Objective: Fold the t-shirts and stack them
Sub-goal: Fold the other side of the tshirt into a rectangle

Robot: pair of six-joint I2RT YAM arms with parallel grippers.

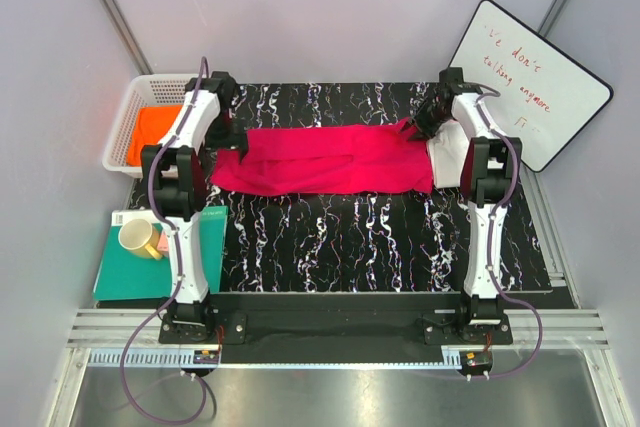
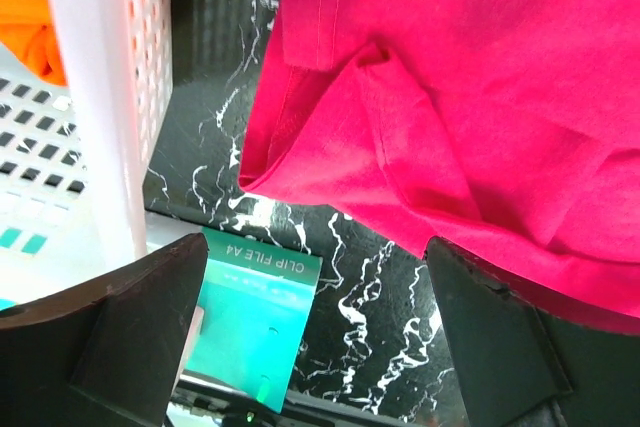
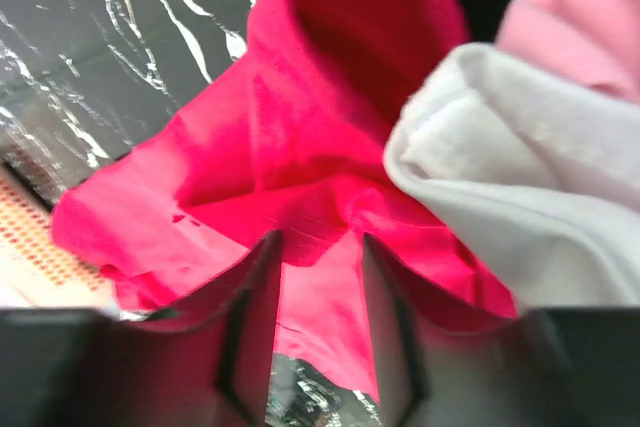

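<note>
The crimson-pink t-shirt [image 1: 325, 160] lies as a long folded band across the far part of the marbled mat. My left gripper [image 2: 315, 322] is wide open and empty, hovering just off the shirt's left end [image 2: 450, 97]. My right gripper [image 3: 322, 247] is at the shirt's far right corner. Its jaws are narrowed, with bunched crimson cloth [image 3: 300, 147] between the tips, and that corner is drawn up into a small peak. The white t-shirt [image 1: 446, 162] lies folded beside the crimson one's right end and also shows in the right wrist view [image 3: 520, 177]. The orange t-shirt [image 1: 150, 134] sits in the basket.
A white perforated basket [image 1: 128, 112] stands at the far left, close to my left arm. A teal-green clip board [image 1: 125, 272] with a yellow mug [image 1: 138, 238] lies at the near left. A whiteboard [image 1: 530, 82] leans at the far right.
</note>
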